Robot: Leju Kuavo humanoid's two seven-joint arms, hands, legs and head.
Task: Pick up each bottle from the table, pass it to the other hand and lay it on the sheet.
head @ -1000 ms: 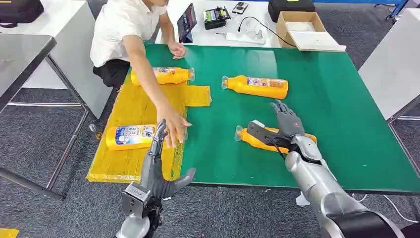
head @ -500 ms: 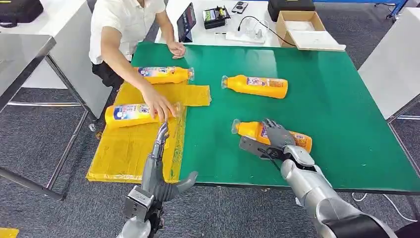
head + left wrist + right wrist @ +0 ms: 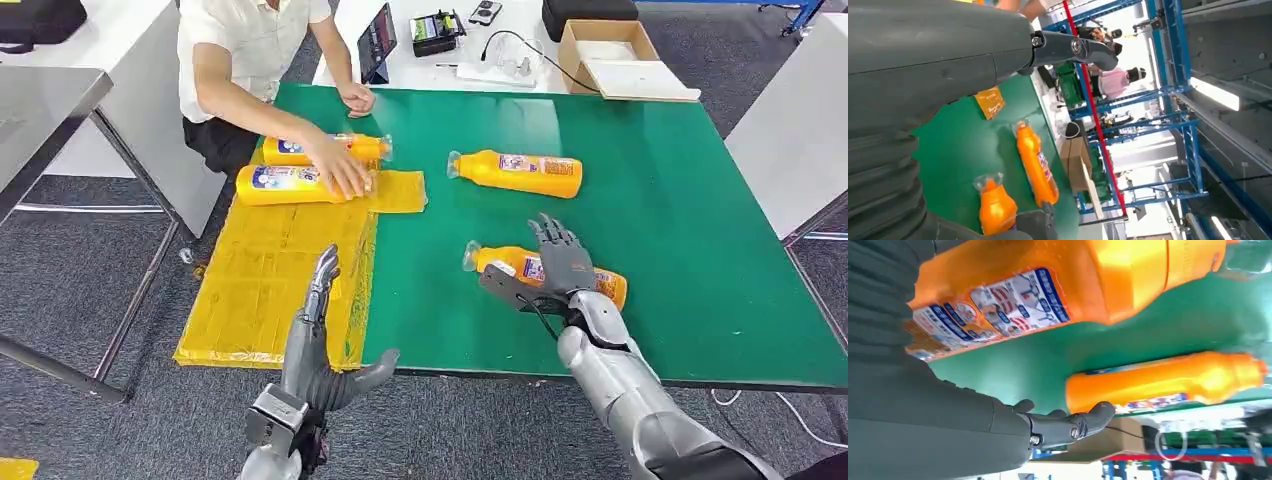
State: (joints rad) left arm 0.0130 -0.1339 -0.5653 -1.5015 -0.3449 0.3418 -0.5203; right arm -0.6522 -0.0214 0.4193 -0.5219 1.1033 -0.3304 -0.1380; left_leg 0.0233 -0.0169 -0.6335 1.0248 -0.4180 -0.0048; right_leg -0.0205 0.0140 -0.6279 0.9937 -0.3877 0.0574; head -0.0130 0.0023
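Head view, right hand (image 3: 560, 262) open over glossy orange plastic bottle (image 3: 540, 272), left hand (image 3: 322, 330) released, crinkled yellow sheet (image 3: 265, 290)

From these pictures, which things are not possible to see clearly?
- Near bottle, head view: the right hand covers its middle, so that part is unclear.
- Label text on the far bottle: too small.
- Sheet bottles: partly under a person's hand.
- Left hand fingers, left wrist view: mostly cut off.

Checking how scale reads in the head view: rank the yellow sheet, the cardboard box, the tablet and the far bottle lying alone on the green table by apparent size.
1. Yellow sheet, clearly largest.
2. Cardboard box.
3. Far bottle, near the box in apparent size; the box stands farther off, so this order is unsure.
4. Tablet, smallest, seen at an angle.
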